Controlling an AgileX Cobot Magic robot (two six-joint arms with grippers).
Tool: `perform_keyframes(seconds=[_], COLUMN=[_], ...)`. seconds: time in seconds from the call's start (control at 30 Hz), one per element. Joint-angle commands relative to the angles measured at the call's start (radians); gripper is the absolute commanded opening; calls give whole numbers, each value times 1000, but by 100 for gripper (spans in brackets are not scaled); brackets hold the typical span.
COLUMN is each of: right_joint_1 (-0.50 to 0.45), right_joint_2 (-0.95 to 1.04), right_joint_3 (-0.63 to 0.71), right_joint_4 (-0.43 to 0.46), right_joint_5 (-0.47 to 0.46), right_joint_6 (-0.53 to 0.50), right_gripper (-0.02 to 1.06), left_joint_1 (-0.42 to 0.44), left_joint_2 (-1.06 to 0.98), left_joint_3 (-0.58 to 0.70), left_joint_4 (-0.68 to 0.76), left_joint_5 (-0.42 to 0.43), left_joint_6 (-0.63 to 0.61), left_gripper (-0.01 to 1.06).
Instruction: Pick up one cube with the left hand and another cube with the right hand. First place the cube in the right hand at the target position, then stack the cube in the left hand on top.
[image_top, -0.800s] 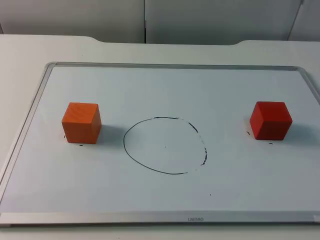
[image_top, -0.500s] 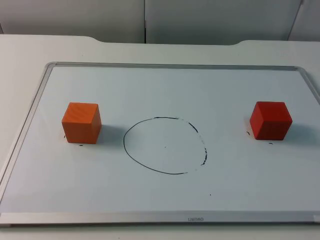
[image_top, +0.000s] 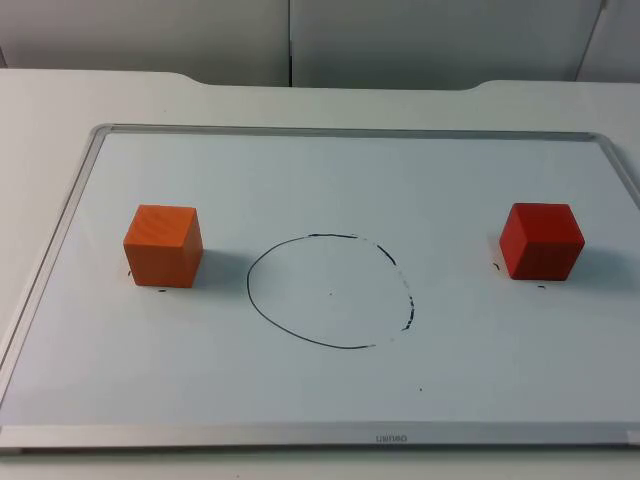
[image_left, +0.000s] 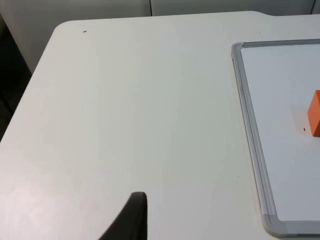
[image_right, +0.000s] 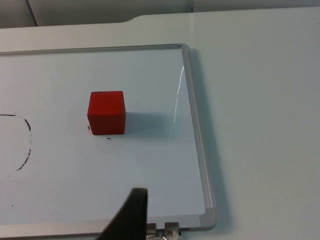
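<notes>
left end effector (image_left: 131, 220) waits over bare white table (image_left: 125, 110), beside the grey-framed whiteboard (image_top: 330, 190); its state cannot be told. orange wooden cube (image_top: 163, 245) sits left of the hand-drawn black circle (image_top: 330, 291), red wooden cube (image_top: 541, 241) right of it. right end effector (image_right: 131, 216) hangs over the board's edge, state likewise undetermined.

One black fingertip (image_left: 131, 220) of the left tool is plain and matte — it tapers to a blunt tip. The right tool's fingertip (image_right: 131, 216) looks the same — dark, smooth, unmarked.
</notes>
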Motion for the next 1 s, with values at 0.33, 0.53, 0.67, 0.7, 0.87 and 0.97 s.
perform_keyframes(seconds=[0.33,0.53,0.67,0.7,0.87,0.97], right_joint_1=[2,2,2,2,2,2], right_joint_2=[183,390,549,604,837,933], right_joint_3=[-96,-195,-264,-284,-403,-458], right_joint_4=[17,31,43,55,102,116], right_joint_5=[-54,-113,-111,-111,-111,-111], right_joint_6=[-44,-55,-60,-81,-109,-127], right_gripper=[105,105,105,104,102,101], left_joint_1=[-6,-6,-6,-6,-6,-6], left_joint_2=[-4,-4,-4,-4,-4,-4], left_joint_3=[3,3,3,3,3,3], left_joint_4=[-3,-3,-3,-3,-3,-3], left_joint_5=[-4,-4,-4,-4,-4,-4], left_joint_6=[-3,-3,-3,-3,-3,-3], left_gripper=[105,105,105,105,105,105])
